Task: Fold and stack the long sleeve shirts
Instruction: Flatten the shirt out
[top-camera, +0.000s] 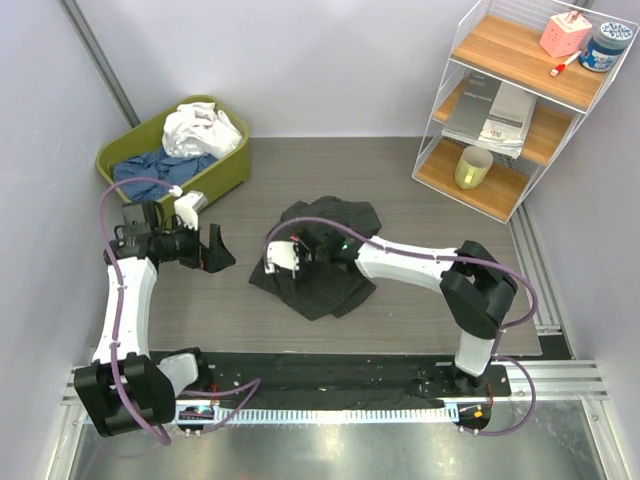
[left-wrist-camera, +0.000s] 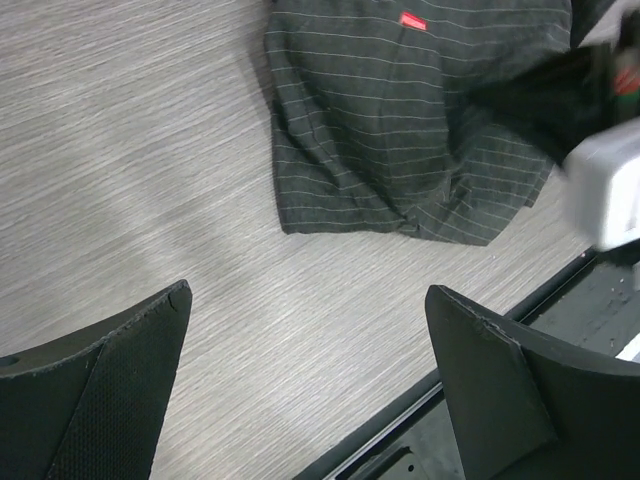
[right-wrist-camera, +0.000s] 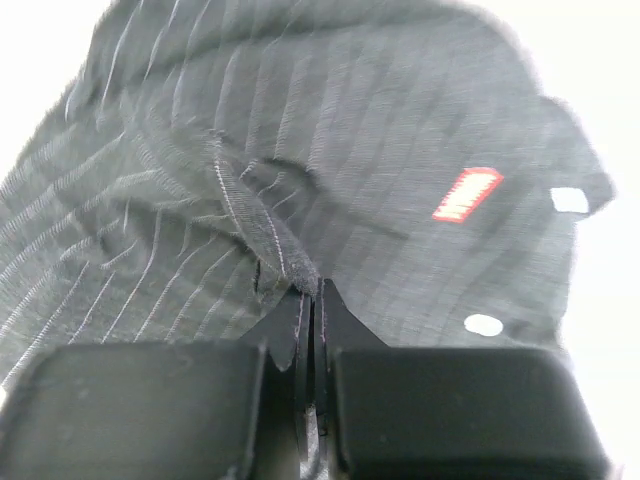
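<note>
A dark pinstriped long sleeve shirt (top-camera: 325, 265) lies bunched at the table's centre. In the left wrist view the shirt (left-wrist-camera: 400, 120) shows a small red label (left-wrist-camera: 412, 20) near the top. My right gripper (top-camera: 283, 256) sits over its left part and is shut on a fold of the shirt (right-wrist-camera: 280, 240); the cloth (right-wrist-camera: 300, 150) fills the right wrist view, red label (right-wrist-camera: 466, 193) to the right. To the left of the shirt, my left gripper (top-camera: 216, 250) hovers open over bare table; its fingers (left-wrist-camera: 100, 390) hold nothing.
A green bin (top-camera: 175, 160) with a white and a blue garment stands at the back left. A wire shelf (top-camera: 520, 100) with a cup, books and small items stands at the back right. The black base rail (top-camera: 330, 375) runs along the near edge.
</note>
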